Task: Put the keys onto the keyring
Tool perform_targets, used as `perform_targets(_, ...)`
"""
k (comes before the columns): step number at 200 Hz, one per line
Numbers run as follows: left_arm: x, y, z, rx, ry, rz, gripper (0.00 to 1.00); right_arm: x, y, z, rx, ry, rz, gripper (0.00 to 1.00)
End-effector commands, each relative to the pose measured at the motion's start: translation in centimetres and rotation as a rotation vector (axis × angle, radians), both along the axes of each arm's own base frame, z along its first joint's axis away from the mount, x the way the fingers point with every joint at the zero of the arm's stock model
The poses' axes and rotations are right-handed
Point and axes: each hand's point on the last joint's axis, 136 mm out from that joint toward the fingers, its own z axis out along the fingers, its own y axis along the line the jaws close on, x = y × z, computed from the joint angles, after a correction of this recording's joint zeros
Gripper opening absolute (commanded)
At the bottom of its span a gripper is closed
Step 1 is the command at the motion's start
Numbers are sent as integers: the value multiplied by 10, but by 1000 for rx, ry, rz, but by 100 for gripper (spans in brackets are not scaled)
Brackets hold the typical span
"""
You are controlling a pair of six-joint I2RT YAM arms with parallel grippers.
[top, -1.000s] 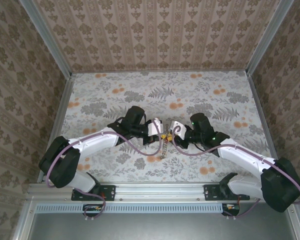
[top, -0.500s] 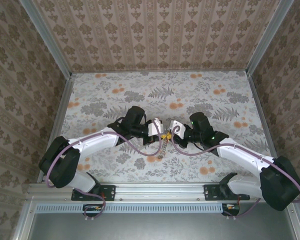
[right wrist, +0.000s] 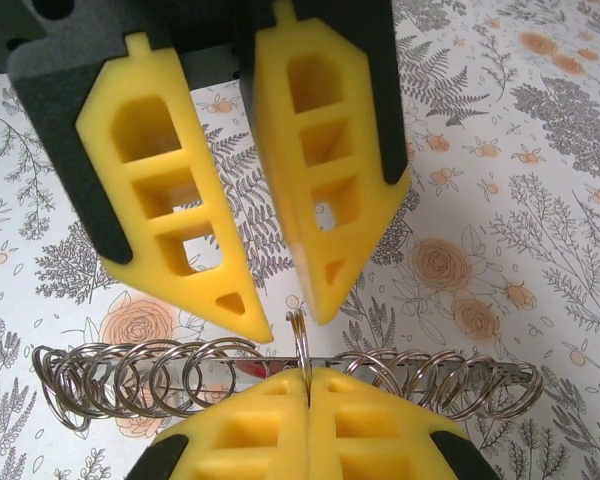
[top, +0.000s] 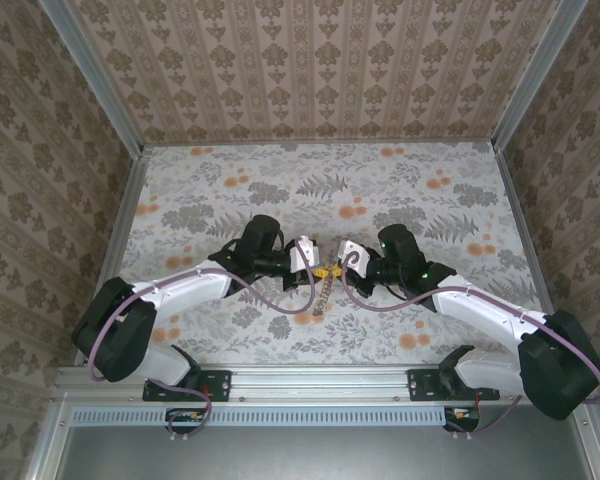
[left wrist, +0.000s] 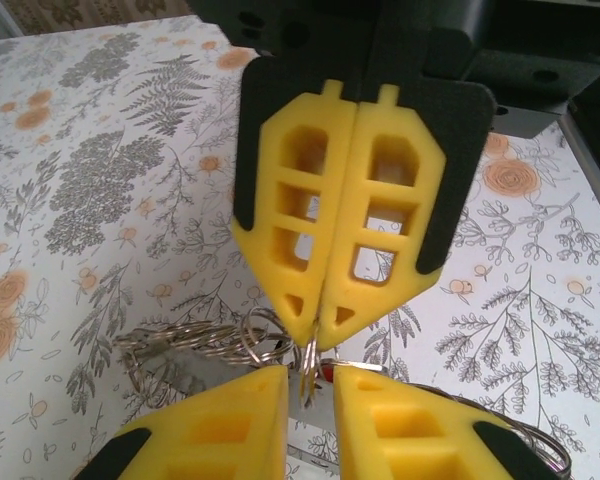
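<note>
Looking down your right wrist camera, you've got the black-and-yellow right gripper (right wrist: pixel 308 385) with its foam fingers pressed tight together, pinching one upright loop of the keyring (right wrist: pixel 130 385), a silvery chain of linked wire rings strung sideways in front of the floral-patterned table (right wrist: pixel 500 230). Your left gripper (right wrist: pixel 290 320) faces it tip to tip, jaws slightly parted, with that loop standing in the gap. A red speck (right wrist: pixel 248 368) peeks behind the rings, too hidden to identify.

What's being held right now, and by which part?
The right gripper pinches the keyring by one upright ring mid-chain; the left gripper has its jaws apart, gripping nothing.
</note>
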Motion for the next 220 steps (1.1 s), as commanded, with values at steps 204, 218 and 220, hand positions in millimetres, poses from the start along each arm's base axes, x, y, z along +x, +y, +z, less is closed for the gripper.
perform_targets(204,1,-6,4,-28,34,-29,2,-2,9,19,71,-32,38,0)
perform_targets(218,1,-6,4,-28,32,-29,0,-3,8,17,69,-28,37,2)
perform_targets(220,2,-6,4,-27,30,-28,0,-3,8,17,69,-28,35,3)
